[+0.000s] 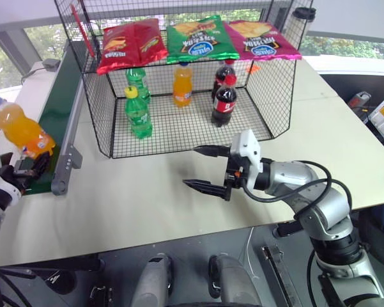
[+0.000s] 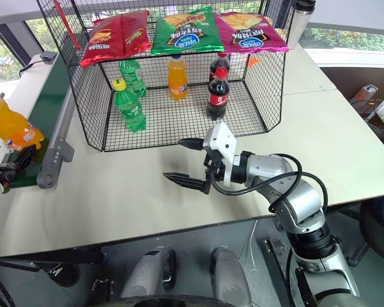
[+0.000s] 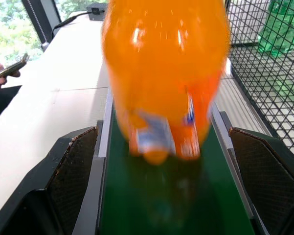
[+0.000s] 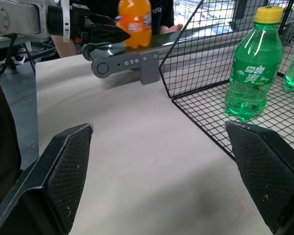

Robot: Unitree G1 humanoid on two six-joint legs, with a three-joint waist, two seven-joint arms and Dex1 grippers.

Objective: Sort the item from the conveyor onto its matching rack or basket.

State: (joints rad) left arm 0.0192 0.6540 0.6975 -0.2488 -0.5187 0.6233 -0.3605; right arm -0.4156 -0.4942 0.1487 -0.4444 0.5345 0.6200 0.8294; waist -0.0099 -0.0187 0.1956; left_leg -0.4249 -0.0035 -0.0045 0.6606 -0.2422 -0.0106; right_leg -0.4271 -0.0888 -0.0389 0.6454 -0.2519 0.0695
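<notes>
Right now the orange soda bottle [image 1: 18, 130] stands on the dark green conveyor [image 1: 56, 109], near its rounded grey end and upright. The left gripper [image 1: 27, 169] sits just before it at belt level with its black fingers [image 3: 71, 169] spread wide — one to each side of the bottle's base, neither visibly touching it. The right gripper [image 1: 207, 169] hovers over the white table [image 1: 134, 198] in front of the black wire basket [image 1: 268, 89], likewise spread apart and holding nothing.

Full of liquid, the bottle is probably moderately heavy for its size and bottom-weighted. Its clear plastic wall looks smooth and likely slippery, and it should give slightly under a squeeze without being fragile. The soundest hold seems to be across the lower body at the label band, where the sides run straight — not at the tapering shoulder or the blue cap. A gentle, centred close would help keep it from tipping.

Inside the basket a blue-capped orange soda [image 1: 182, 83] stands between green bottles [image 1: 137, 112] and cola bottles [image 1: 225, 101].
</notes>
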